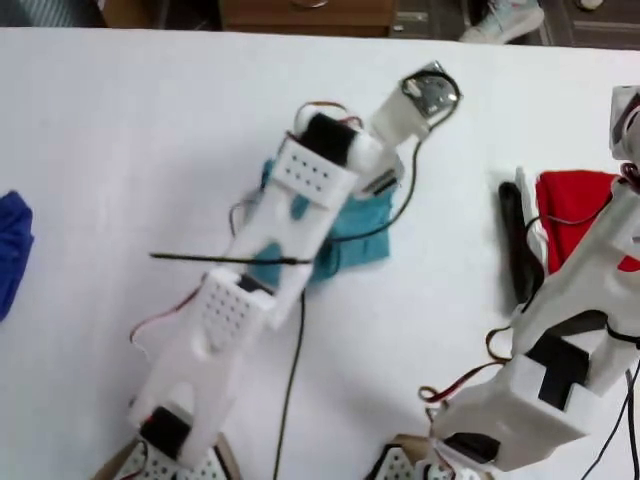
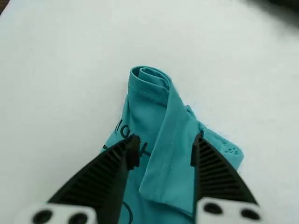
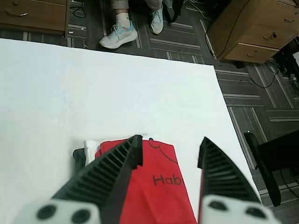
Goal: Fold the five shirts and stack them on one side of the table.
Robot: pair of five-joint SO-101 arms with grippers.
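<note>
High view: left arm (image 1: 290,215) stretched over teal shirt (image 1: 365,235), bunched near middle of surface (image 1: 120,130). Red shirt (image 1: 570,205) at right edge, on white shirt (image 1: 530,235) and black shirt (image 1: 512,240). Right arm (image 1: 560,340) above red shirt. Blue shirt (image 1: 12,245) at left edge.

Left wrist view: left end effector (image 2: 166,142) released, fingers spread either side of raised fold of teal shirt.

Right wrist view: right end effector (image 3: 171,142) released, fingers apart above red shirt, folded flat near surface edge.
</note>
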